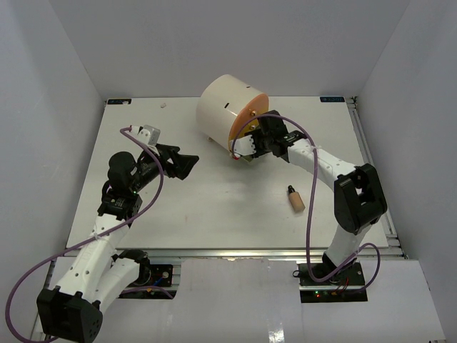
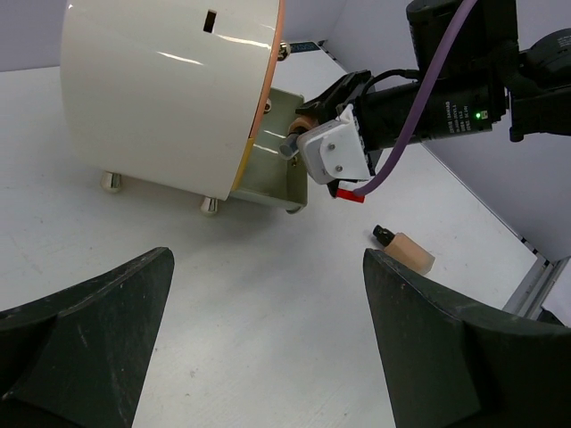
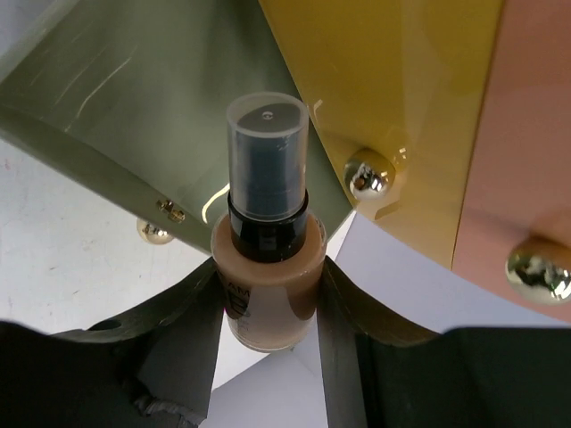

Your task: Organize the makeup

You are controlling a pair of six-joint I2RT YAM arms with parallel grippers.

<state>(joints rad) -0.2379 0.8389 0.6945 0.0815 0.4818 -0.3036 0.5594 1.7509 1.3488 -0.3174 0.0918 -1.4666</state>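
Glass, I'd guess: the tan bottle at frame centre looks slick and breakable; right gripper pinches its body below the cap, left gripper gapes, empty.

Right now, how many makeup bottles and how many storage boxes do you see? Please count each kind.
Tan-filled bottles with black caps: 2, the held bottle and the lying bottle
Cream cylindrical box with orange-yellow drawer fronts: 1
Total: 3

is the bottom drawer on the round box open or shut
Open: the olive drawer sticks out from the cream box, with the right gripper holding a foundation bottle at it.
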